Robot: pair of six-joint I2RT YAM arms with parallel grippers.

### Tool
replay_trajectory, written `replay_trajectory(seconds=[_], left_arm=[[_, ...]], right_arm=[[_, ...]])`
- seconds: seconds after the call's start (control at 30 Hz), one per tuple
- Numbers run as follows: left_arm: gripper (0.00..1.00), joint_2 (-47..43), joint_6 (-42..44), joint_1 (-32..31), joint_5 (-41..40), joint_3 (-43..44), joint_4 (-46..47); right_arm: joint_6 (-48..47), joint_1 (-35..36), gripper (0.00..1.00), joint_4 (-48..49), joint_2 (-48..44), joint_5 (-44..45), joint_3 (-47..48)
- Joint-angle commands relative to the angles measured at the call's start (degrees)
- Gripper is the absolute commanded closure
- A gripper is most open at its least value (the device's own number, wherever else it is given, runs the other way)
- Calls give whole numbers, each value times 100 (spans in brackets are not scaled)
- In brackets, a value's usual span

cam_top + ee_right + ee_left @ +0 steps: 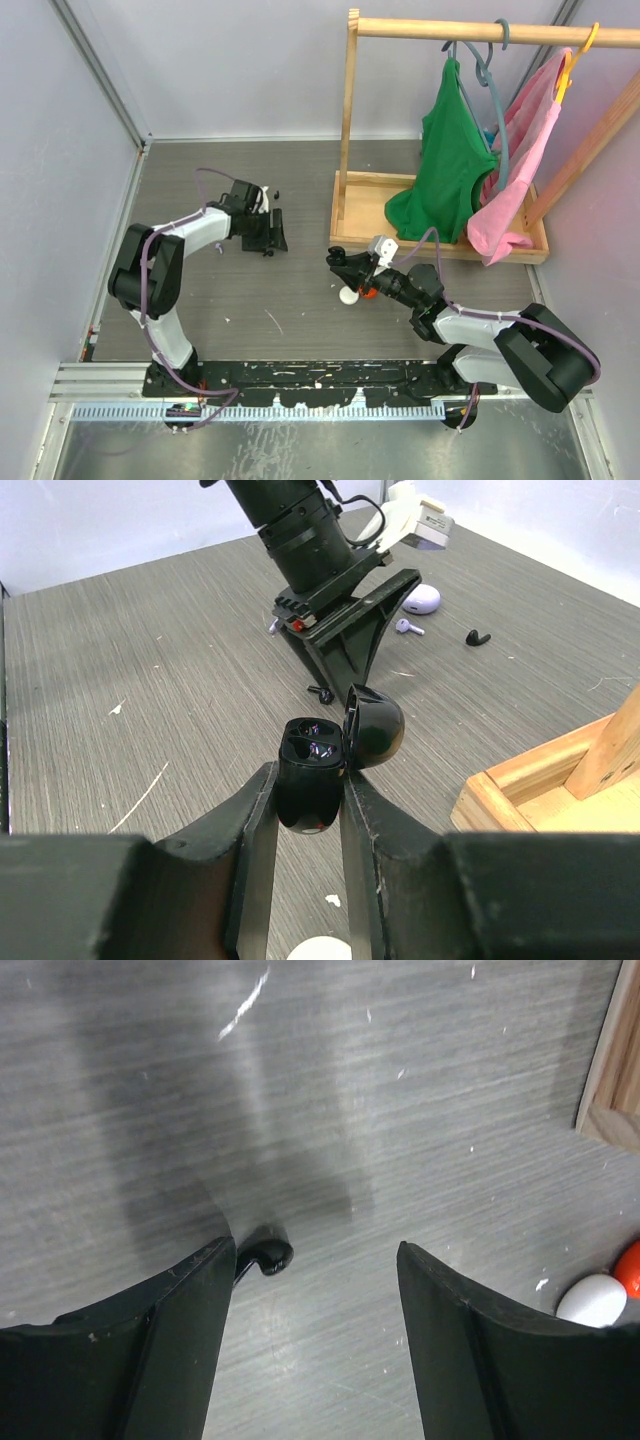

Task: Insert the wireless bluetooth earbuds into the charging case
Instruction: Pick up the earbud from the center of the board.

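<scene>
Two matte black fingers of the right gripper [310,792] are pressed onto the flanks of the charging case [300,755], a glossy black, pebble-shaped shell standing upright between the tips. Its domed lid [374,726] is swung open to one side, and two dark moulded wells show in the top.

The left gripper [315,1250] has its broad, flat-faced jaws spread, with only the table [400,1110] between them: grey laminate with a fine wood grain and a few white scuffs. A shiny black earbud [266,1255], small and hook-shaped, lies on the table at the inner tip of one finger. Whether it touches that finger cannot be told.

Well beyond the right jaws, past the left arm, lie a lilac earbud [405,627] and a second black earbud [478,637], with a smooth lilac disc [421,598] just beside them. Outside the left gripper's other finger sit a rounded white disc [590,1300] and a red disc [630,1268], touching each other. A pale wooden tray [520,785] stands to one side of the right jaws.
</scene>
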Motion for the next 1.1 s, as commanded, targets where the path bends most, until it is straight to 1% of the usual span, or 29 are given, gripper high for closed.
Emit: replay_trajectory(seconds=[0.0,0.13,0.27,0.33,0.47,0.6,0.8,0.97,1.07], left_arm=[[34,-417,-297,17,258,-234,-294],[34,-629,-448,-16,352,-436,-236],[35,-765,-509,-83,360,-443,-297],[36,-834,-467,-116,122,-392,-421],[38,-840,-162,-141,-655,-100,-813],[40,-615,193,-287,-1119,352,-1249],[43,-258,388,-411,-1216,670,-1474],[44,77,550,-617,-1499,1095,-1772],[46,221,627,-632,-1428,1279,-1821]], right_arm=[[-71,27,99,247,-164,71,111],[-71,26,99,239,-131,60,129],[-37,22,99,238,-100,11,154],[-53,27,99,235,-135,29,139],[-78,28,99,162,-190,87,141],[-88,27,99,151,-202,97,141],[-122,28,99,71,-257,145,139],[-94,34,99,81,-193,107,164],[-72,31,99,89,-195,74,170]])
